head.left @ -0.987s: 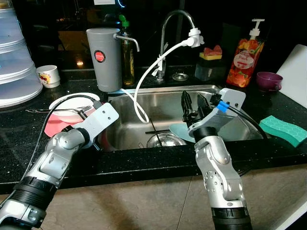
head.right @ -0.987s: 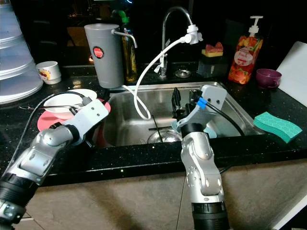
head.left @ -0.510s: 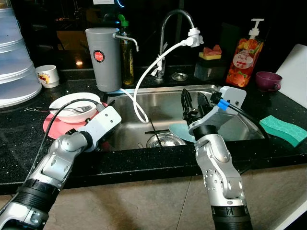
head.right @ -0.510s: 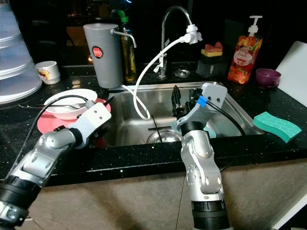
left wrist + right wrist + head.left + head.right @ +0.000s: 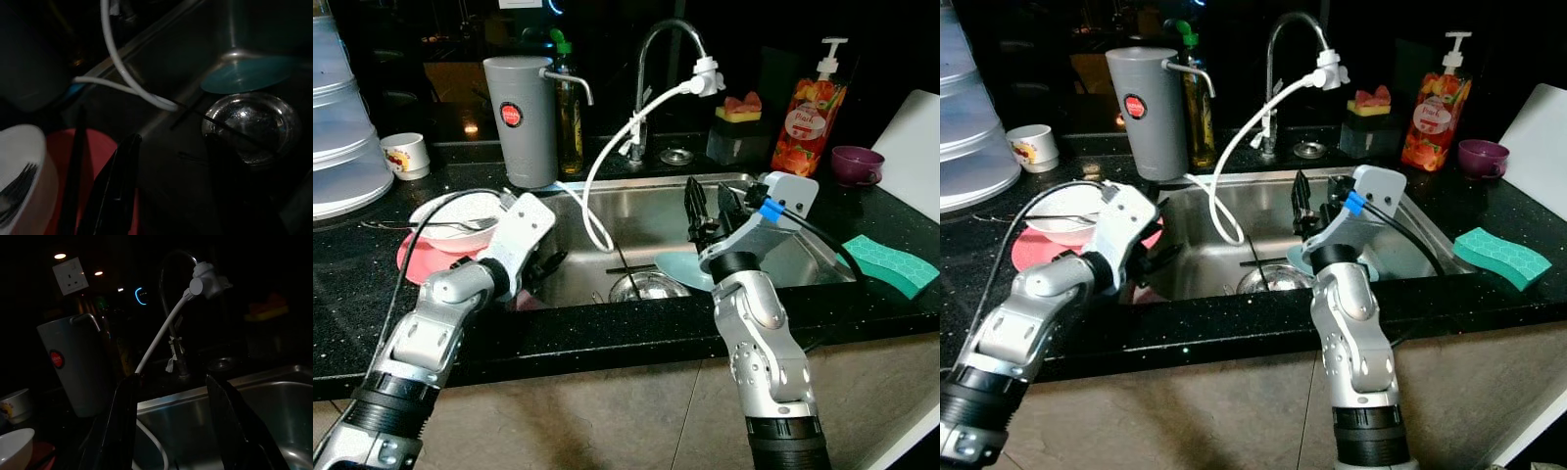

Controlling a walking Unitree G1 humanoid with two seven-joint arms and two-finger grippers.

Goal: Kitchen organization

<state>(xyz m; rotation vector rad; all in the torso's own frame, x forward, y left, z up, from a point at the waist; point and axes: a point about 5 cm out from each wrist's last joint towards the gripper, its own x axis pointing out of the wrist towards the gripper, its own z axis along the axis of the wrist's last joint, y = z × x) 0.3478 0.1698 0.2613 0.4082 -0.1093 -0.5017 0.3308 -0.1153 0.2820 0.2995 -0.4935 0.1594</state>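
Bowl (image 5: 455, 216) left of sink (image 5: 636, 186); sponge (image 5: 891, 264) right.

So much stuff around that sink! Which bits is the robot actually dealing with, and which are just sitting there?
Seems part of the job:
left gripper, open at the sink's left edge
right gripper, open above the sink
steel bowl
teal plate

Just lying about:
green sponge
soap bottle
purple cup
grey jug

The right hand (image 5: 1315, 204) is raised over the sink (image 5: 1410, 220), fingers apart and empty. The left hand (image 5: 1163, 257) is above the sink's left edge. A white bowl (image 5: 1056, 227) sits on a red plate (image 5: 1030, 250) on the black surface (image 5: 979, 235).
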